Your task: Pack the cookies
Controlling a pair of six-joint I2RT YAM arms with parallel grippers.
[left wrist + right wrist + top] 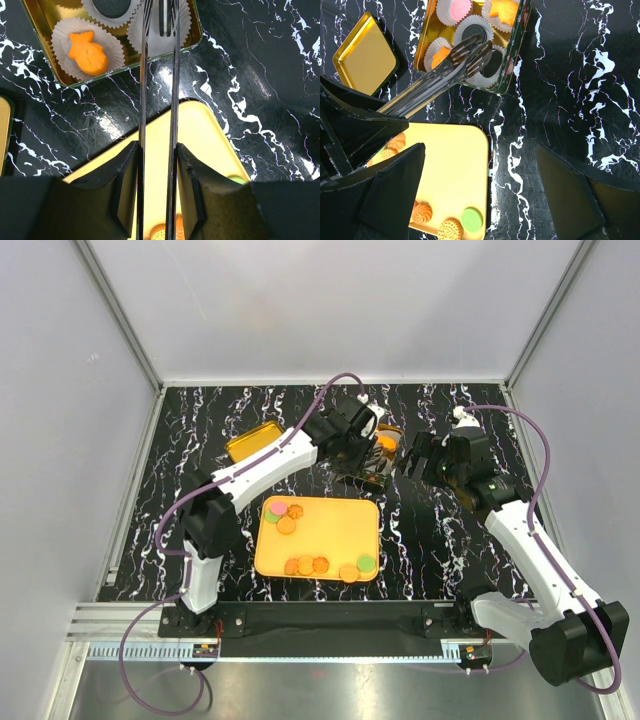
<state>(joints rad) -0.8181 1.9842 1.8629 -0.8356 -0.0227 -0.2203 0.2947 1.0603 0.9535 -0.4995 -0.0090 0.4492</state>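
The black, white-veined table (450, 540) carries a yellow-orange tray (335, 525) nearest the arms, a gold tin (516, 57) beyond it, and a gold lid (364, 54) apart on the tin's left.

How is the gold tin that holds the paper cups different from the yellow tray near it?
The tin is smaller with raised walls; the tray is larger and almost flat. The tin's cookies sit in white paper cups; the tray's cookies lie bare. The tips of the tongs are over the tin, not the tray. Both are rectangular with rounded corners.
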